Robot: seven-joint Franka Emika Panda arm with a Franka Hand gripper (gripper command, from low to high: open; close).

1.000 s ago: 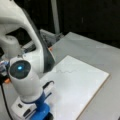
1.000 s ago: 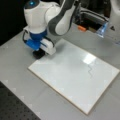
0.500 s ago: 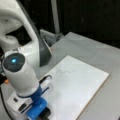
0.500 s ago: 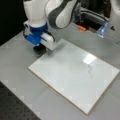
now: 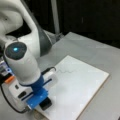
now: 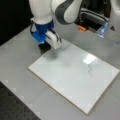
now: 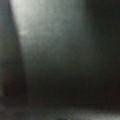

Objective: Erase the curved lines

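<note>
Both front views: gripper (image 6: pixel 44 47) (opening unclear) at board (image 6: pixel 62 82) corner; curve lines (image 6: pixel 89 70) unerased.

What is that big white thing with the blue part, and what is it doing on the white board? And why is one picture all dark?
The big white thing is a robot arm. Its blue and white end is the gripper, its hand, with a dark block at the tip; whether it is open or shut does not show. Two cameras off the arm watch the grey table. In both front views the gripper sits at a corner of the flat white rectangular board. The thin grey wavy curve lines drawn on the board are some way from the gripper, still there. The dark picture comes from a camera on the arm's wrist; it shows only grey blur.
</note>
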